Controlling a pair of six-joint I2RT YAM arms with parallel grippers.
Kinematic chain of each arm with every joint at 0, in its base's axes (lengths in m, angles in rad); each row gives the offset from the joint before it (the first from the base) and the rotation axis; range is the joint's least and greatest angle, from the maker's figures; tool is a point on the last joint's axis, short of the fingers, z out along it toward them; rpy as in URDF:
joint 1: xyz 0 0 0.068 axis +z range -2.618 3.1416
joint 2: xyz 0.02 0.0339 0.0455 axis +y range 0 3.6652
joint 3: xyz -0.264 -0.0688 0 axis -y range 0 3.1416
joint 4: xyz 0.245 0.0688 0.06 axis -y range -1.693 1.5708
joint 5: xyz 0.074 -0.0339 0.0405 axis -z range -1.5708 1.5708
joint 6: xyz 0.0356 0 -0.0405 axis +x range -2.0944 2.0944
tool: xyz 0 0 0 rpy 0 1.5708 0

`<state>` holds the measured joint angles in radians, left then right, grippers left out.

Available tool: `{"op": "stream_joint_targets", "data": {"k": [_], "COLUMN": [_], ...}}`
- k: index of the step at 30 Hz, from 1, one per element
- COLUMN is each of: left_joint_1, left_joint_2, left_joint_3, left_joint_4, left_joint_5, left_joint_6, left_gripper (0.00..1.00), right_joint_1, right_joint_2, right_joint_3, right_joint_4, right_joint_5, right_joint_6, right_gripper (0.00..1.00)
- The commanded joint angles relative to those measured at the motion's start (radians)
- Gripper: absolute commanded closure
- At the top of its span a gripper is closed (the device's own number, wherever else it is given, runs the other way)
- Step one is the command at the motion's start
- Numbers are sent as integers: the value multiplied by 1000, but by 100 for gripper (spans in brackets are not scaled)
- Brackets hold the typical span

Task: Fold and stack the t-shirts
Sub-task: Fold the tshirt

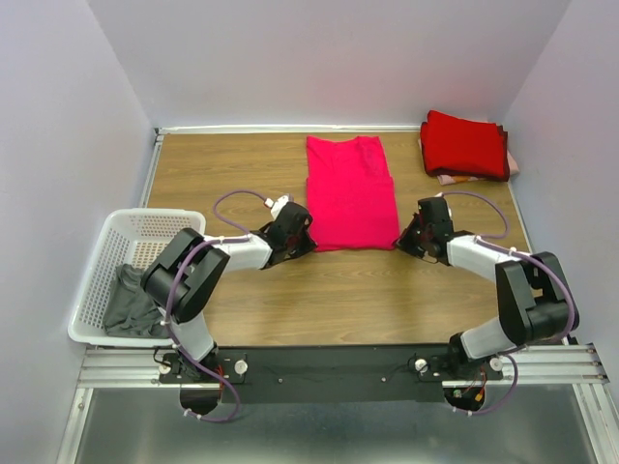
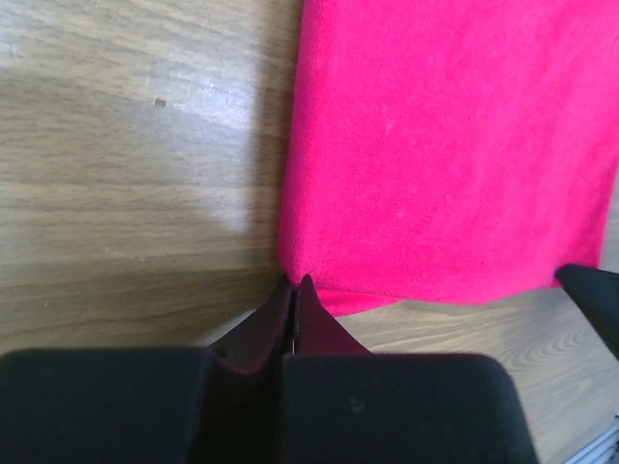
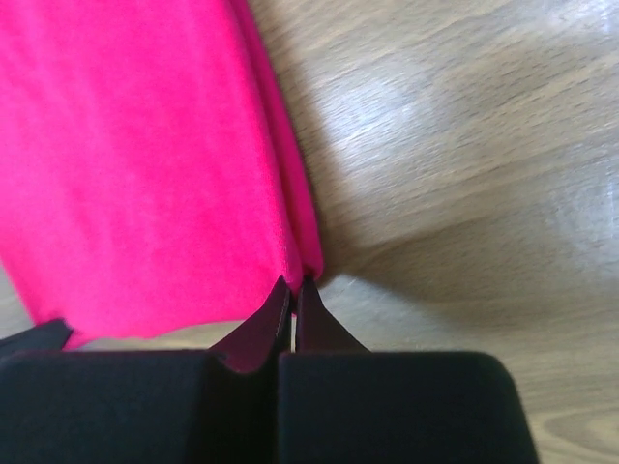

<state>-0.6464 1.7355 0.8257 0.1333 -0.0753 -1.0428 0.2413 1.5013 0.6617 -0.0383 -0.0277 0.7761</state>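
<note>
- The pink t-shirt (image 1: 350,193) lies flat in the middle of the table (image 1: 242,174). It is folded to a long narrow rectangle, and its length runs from 12 o'clock to 6 o'clock.
- Its cloth looks smooth in both wrist views, with a doubled edge along the right side.
- The left gripper (image 2: 295,282) is at the shirt's near corner at 7 o'clock. Its two fingers are pressed together, and their tips pinch the corner of the cloth low against the wood.
- The right gripper (image 3: 293,282) is at the other near corner, at 5 o'clock of the shirt. Its fingers are also closed together on the cloth corner.
- In the top view the two arms reach inward from both sides, so the grippers face each other across the near hem.
- The red t-shirts (image 1: 464,145) are a folded pile at 1 o'clock of the table, in the far right corner, well apart from the pink one. A pale cloth (image 1: 455,179) shows under the pile's near edge.
- A white lattice basket (image 1: 131,220) stands at 8 o'clock, at the left edge of the table. A grey cloth (image 1: 131,304) lies crumpled in its near end.
</note>
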Motion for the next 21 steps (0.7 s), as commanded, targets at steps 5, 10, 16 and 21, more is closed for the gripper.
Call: {"op": "stream_joint_targets", "data": {"k": [5,10,16,21], "left_joint_1": [-74,-180,-344,-395], "left_joint_2": [-126,-273,-503,-634], "left_joint_3": [-46,-170,-258,-222], "left_joint_4": [-211,-251,-392,-472], "left_joint_5": [-95,-101,-139,-171], "left_joint_6": [40,-8,-133,-161], "left_gripper": [100,100,100,100], "right_joint_1": [62,232,418,426], "right_joint_2": [-240,-435,-723,-858], "right_joint_3": [-94,-209,-313,-254], "right_joint_4": [-116,-190,-359,-494], "right_joint_5": [-75,-23,63,107], "right_joint_6": [-37,66,189,200], "right_gripper": [99,99,99,99]}}
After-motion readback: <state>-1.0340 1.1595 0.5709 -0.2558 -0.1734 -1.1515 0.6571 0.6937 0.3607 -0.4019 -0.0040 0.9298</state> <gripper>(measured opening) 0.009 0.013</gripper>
